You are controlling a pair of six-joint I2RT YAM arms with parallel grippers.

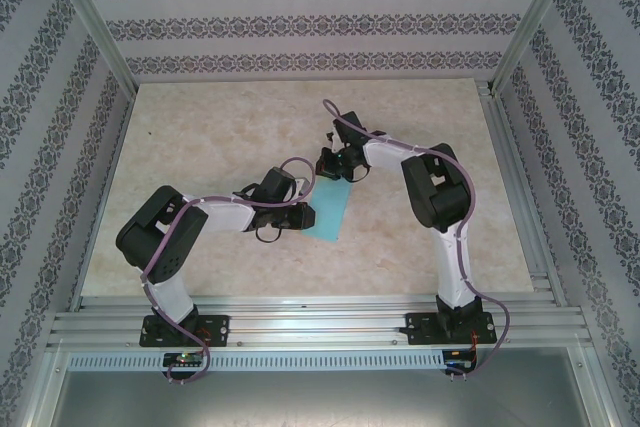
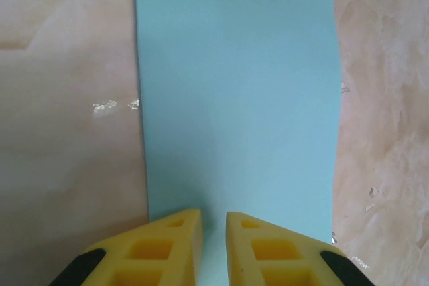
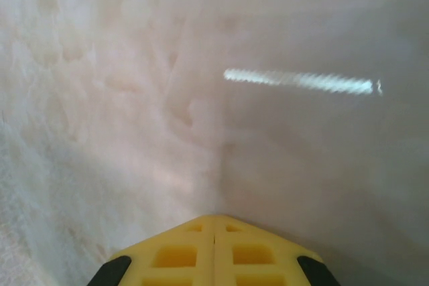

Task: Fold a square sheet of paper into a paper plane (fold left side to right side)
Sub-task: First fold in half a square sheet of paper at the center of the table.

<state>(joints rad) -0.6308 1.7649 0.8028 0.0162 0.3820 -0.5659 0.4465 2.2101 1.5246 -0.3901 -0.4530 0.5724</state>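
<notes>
The square sheet of paper (image 1: pixel 329 209) lies flat on the table as a narrow light-blue rectangle, about half as wide as it is long. In the left wrist view the paper (image 2: pixel 234 98) runs straight away from my fingers. My left gripper (image 1: pixel 303 215) sits low over the paper. Its yellow fingertips (image 2: pixel 213 213) stand a narrow gap apart over the paper's near end, and nothing is pinched between them. My right gripper (image 1: pixel 340 169) hovers at the paper's far end. In the right wrist view it (image 3: pixel 214 218) is shut on nothing, above bare tabletop.
The beige marbled tabletop (image 1: pixel 220 137) lies open to the left, the right and behind the arms. Patterned walls and metal frame posts (image 1: pixel 95 22) ring the table. A rail (image 1: pixel 320 322) carries both arm bases along the near edge. A white glare streak (image 3: pixel 298 82) lies on the table.
</notes>
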